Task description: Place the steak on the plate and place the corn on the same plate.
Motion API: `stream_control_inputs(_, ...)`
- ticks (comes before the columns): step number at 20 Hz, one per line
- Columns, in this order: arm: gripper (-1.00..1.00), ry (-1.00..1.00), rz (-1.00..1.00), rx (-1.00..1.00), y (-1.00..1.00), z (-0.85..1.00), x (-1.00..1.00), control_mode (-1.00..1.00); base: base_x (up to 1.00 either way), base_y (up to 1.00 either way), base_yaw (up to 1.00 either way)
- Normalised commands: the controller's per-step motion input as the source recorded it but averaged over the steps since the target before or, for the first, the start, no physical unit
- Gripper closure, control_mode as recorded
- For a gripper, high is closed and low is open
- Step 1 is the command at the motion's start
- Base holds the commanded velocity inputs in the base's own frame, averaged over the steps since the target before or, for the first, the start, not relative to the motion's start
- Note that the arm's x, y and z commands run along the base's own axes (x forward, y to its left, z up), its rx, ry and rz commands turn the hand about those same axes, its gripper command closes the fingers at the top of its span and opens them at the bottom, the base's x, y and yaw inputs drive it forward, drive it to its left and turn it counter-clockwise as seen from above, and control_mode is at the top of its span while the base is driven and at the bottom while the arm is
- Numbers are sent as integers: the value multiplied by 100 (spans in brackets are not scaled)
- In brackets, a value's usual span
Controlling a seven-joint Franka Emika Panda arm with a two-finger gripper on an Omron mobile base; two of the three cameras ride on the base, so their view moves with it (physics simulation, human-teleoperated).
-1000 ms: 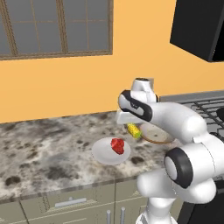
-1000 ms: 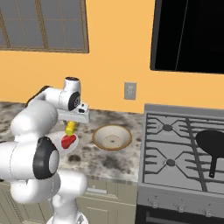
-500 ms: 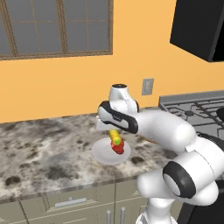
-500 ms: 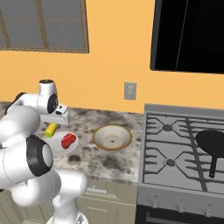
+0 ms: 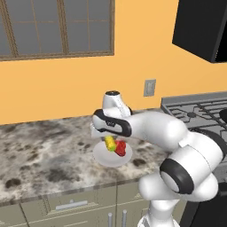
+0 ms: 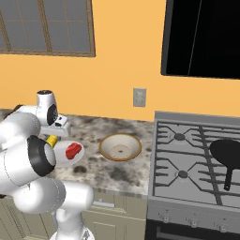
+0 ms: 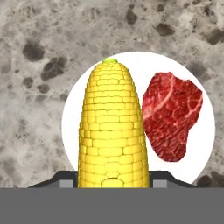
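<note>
My gripper (image 5: 109, 139) is shut on the corn (image 5: 109, 143), a short yellow cob with a green tip, and holds it just above the plate (image 5: 111, 158). In the hand view the corn (image 7: 113, 131) points away from the gripper (image 7: 113, 183), over the left half of the pale round plate (image 7: 202, 151). The steak (image 7: 170, 120), a bright red marbled lump, lies on the right half, close beside the cob. From the right base, the steak (image 6: 71, 151) rests on the plate (image 6: 80, 147) and the corn (image 6: 51, 140) hangs under the gripper (image 6: 54, 136). Whether the cob touches the plate is unclear.
A tan-rimmed bowl (image 6: 120, 146) stands on the speckled stone counter (image 5: 40, 155) just right of the plate. Further right is the stove (image 6: 187, 164) with a black frying pan (image 6: 227, 154). The counter's front edge runs close below the plate.
The arm has swung left with the corn, from beside the bowl to over the plate next to the steak. The steak has not moved.
</note>
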Motion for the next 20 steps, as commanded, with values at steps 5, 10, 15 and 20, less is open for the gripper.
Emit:
stream_control_inputs(5,100,0,0,0,0,-44,3,-100,0,0,0)
stream_control_inputs(10,100,0,0,0,0,-37,1,-100,0,0,0)
stream_control_inputs(15,100,0,0,0,0,-18,7,-100,0,0,0)
stream_control_inputs(20,-100,0,0,0,0,0,2,-100,0,0,0)
